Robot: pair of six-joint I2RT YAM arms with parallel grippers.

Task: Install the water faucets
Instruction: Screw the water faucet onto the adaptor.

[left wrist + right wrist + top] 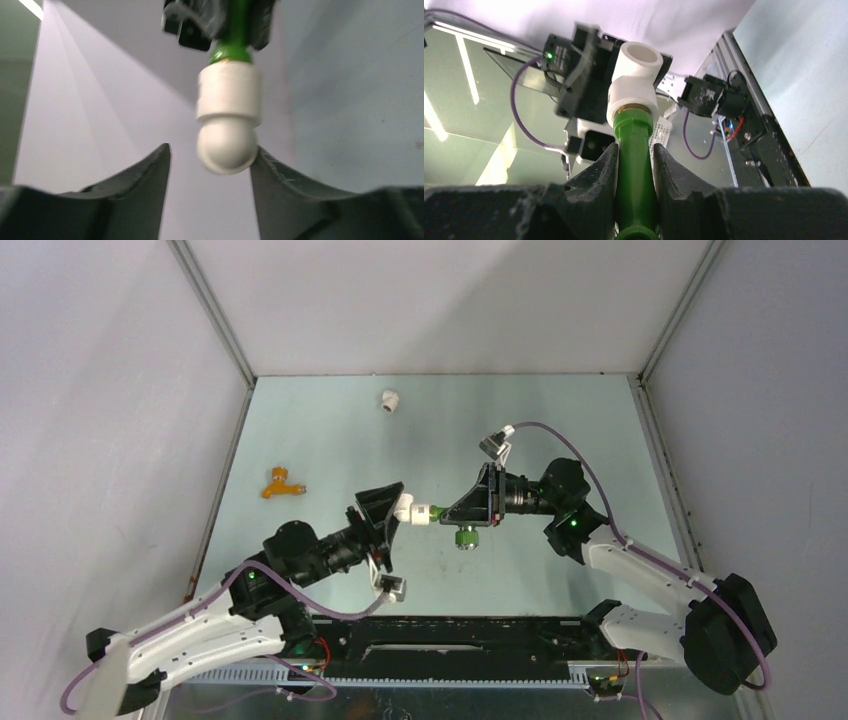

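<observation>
- The right gripper [635,147] is clenching the green plastic water faucet [634,130]. Both of its black fingers [596,172] are pressing on the faucet's stem, one from either side.
- The green faucet is being held above the pale green table [330,430], near the table's middle. It is lying roughly level between the two grippers.
- In the overhead view the faucet's round knob [465,537] is pointing toward the near edge of the table.
- The free end of the green faucet is sitting inside one socket of a stubby white plastic elbow pipe fitting [229,110]. A brass-coloured ring [634,106] is showing at the joint.
- The elbow's other socket is showing its open round mouth in the right wrist view, turned away from the faucet's axis.
- The left gripper [210,147] is standing released around the elbow's rounded bend.
- In the left wrist view, one dark finger [290,185] is touching the side of the bend. The other finger [140,185] is standing apart from it, with the grey wall showing through the gap.
- The orange plastic water faucet [282,483] is lying flat on the table toward the left wall, well apart from both grippers. Its short side handle is pointing toward the far edge.
- A second white elbow fitting [389,399] is lying near the far edge of the table, well apart from the arms and from the orange faucet.
</observation>
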